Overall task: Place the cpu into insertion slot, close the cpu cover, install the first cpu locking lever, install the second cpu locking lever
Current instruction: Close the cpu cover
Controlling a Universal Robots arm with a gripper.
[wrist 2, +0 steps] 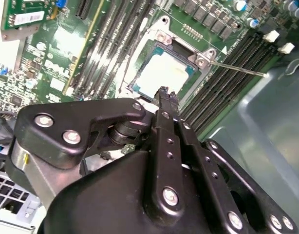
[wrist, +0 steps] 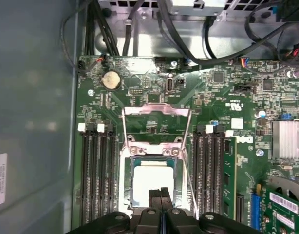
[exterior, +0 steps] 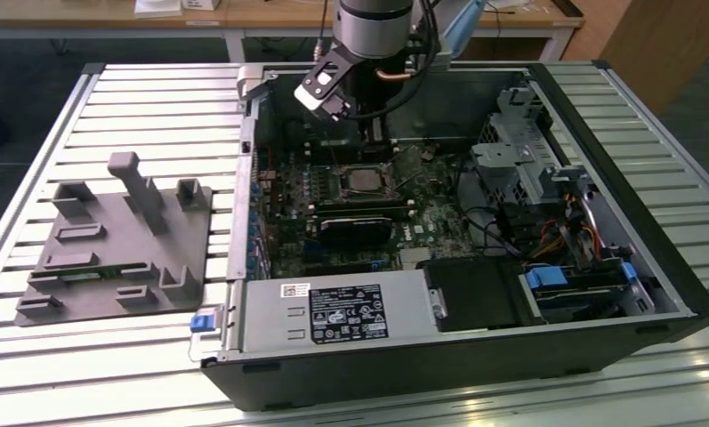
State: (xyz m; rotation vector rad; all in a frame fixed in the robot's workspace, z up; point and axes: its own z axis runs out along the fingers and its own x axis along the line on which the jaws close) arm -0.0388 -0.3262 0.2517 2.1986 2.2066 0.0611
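Since the cpu lies seated just under my clenched, empty gripper, closing seems the step in hand: the cpu cover, raised beyond, needs pressing down.

Opened desktop computer case is lying on its side on a slatted metal table, its green motherboard facing up.

A grey moulded fixture plate with upright posts is sitting on the slats at the exterior view's left, just beside the case. A labelled silver power supply is filling the near corner of the case, and a drive bay with blue tabs is sitting at the exterior view's right. In the first wrist view, a coin battery is shining on the board, black cables are looping past its edge, rows of black memory slots are running parallel, and a finned heat sink is sitting near them. Wooden desks are standing behind.
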